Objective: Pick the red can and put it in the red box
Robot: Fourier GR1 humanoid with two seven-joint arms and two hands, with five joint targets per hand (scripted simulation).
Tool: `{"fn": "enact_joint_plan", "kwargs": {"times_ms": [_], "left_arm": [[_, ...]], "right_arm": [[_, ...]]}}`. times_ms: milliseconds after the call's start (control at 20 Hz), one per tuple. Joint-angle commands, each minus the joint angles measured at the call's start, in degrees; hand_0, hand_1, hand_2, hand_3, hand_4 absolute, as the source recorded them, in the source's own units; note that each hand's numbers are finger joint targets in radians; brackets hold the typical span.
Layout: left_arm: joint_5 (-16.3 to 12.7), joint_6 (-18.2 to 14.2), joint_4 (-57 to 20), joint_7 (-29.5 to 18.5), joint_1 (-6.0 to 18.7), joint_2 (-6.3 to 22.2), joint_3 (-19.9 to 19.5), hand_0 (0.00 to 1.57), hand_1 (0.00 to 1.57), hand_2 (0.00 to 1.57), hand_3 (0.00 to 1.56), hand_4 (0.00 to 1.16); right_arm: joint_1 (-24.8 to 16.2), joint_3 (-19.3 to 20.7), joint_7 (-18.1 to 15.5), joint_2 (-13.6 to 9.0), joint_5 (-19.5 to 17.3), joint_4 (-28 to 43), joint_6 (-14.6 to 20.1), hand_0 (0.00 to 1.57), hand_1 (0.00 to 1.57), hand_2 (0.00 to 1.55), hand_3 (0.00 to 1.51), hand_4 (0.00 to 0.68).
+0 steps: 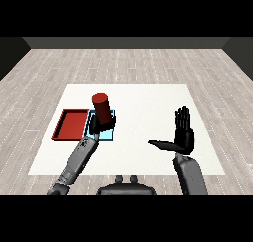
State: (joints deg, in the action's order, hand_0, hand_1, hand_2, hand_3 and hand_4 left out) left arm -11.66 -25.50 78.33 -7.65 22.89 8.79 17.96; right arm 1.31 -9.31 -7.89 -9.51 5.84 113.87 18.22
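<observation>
A red can (102,108) is held upright in my left hand (97,124), whose fingers curl round its lower part. The can hangs over the light blue tray (109,136), which the hand and can largely cover. The red tray (71,124) lies just left of the blue one, with nothing in it. My right hand (183,133) is raised over the right side of the table, fingers straight up and thumb stretched out to the left, holding nothing.
The white table (143,102) stretches between the trays and my right hand. A grey wooden floor surrounds the table on all sides.
</observation>
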Motion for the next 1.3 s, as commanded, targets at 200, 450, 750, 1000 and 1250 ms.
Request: {"fn": "enact_joint_plan", "kwargs": {"times_ms": [200,450,750,1000,1250], "left_arm": [[1.94,1.03,-7.68,3.06,2.1,10.39,-9.61,1.57,1.57,1.57,1.49,1.13],[4.12,1.08,-12.01,8.79,1.23,18.52,-12.91,1.57,1.57,1.57,1.49,1.14],[6.22,4.34,-34.61,2.08,6.73,22.67,-17.82,1.57,1.57,1.56,1.49,1.08],[9.44,3.26,-51.57,-0.99,12.66,19.18,-18.12,1.57,1.57,1.5,1.42,1.04],[11.68,4.83,-62.54,-3.89,15.64,19.5,-18.12,1.4,1.4,1.34,1.35,0.92]], "right_arm": [[-5.43,4.92,-4.35,-0.84,2.2,-2.72,-2.3,0.0,0.0,0.0,0.0,0.0],[-4.19,7.32,-6.45,-1.23,3.53,-8.04,-4.03,0.0,0.0,0.0,0.0,0.0],[-3.15,5.47,-1.51,-0.9,2.74,-3.81,-2.95,0.0,0.0,0.0,0.0,0.0],[-3.43,5.98,-6.87,-1.26,2.31,-7.72,-6.03,0.0,0.0,0.0,0.0,0.0],[-0.5,3.64,-10.65,1.57,-4.01,-17.81,-2.41,0.0,0.0,0.0,0.0,0.0]]}}
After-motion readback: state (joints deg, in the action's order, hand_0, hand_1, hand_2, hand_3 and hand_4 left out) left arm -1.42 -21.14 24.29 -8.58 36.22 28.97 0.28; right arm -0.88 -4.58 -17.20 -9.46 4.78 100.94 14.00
